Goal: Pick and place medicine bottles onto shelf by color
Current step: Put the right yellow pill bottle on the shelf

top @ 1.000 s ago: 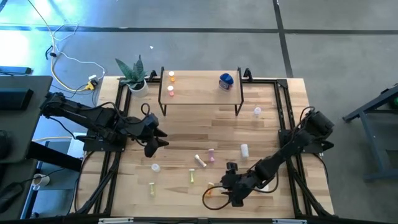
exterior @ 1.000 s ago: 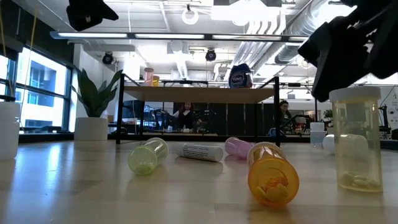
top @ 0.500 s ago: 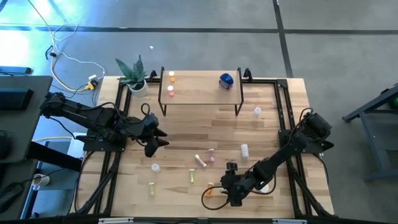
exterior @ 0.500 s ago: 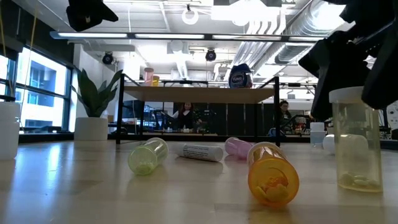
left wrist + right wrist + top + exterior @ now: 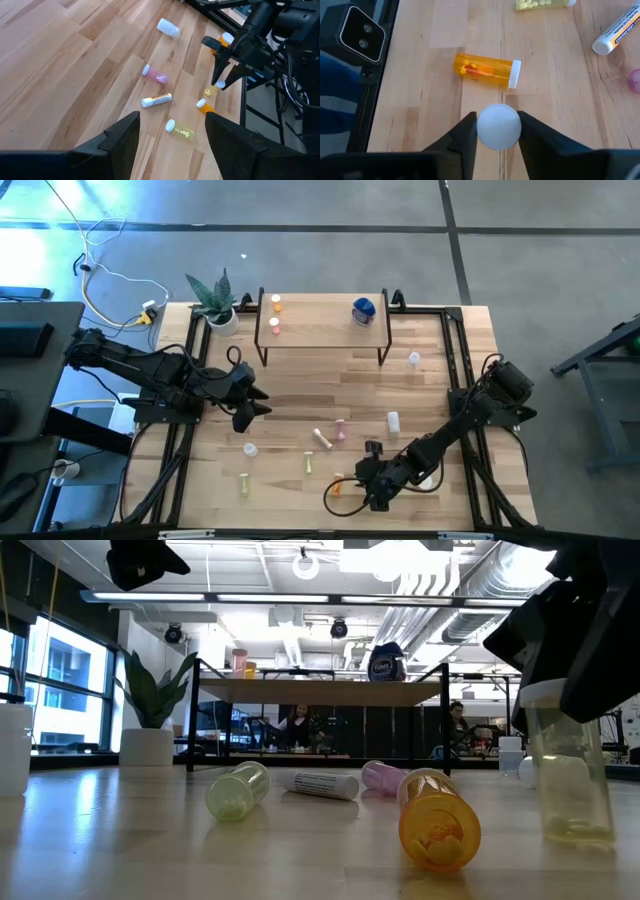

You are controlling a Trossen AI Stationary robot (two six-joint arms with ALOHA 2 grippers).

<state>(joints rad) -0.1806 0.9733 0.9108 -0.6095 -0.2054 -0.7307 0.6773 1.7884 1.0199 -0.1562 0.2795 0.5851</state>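
Observation:
A clear yellowish medicine bottle [image 5: 570,780] with a white cap stands upright near the table's front edge, and my right gripper [image 5: 499,125] is shut on it from above. An orange bottle [image 5: 486,70] lies on its side just beside it. More bottles lie mid-table: pink [image 5: 341,428], white-labelled [image 5: 322,439] and yellow-green [image 5: 309,465]. The shelf [image 5: 320,335] at the far edge carries an orange and a pink bottle on its left and a blue one [image 5: 363,310] on its right. My left gripper [image 5: 250,405] hovers open above the table's left half. My right gripper pinches the bottle's round white cap [image 5: 487,131] between its two fingers [image 5: 467,132], one on each side. The fingers come from above, pointing down. The bottle stands upright below them, its base [image 5: 575,835] on the table.
A potted plant [image 5: 215,300] stands at the far left corner. A white bottle [image 5: 393,421] and a clear one [image 5: 413,360] lie on the right half; a small white one [image 5: 250,449] and a yellow-green one [image 5: 244,482] lie front left. A black frame [image 5: 455,360] borders the table.
My right gripper has come down over the upright yellowish bottle and shut on its cap. The bottle stays standing on the table.

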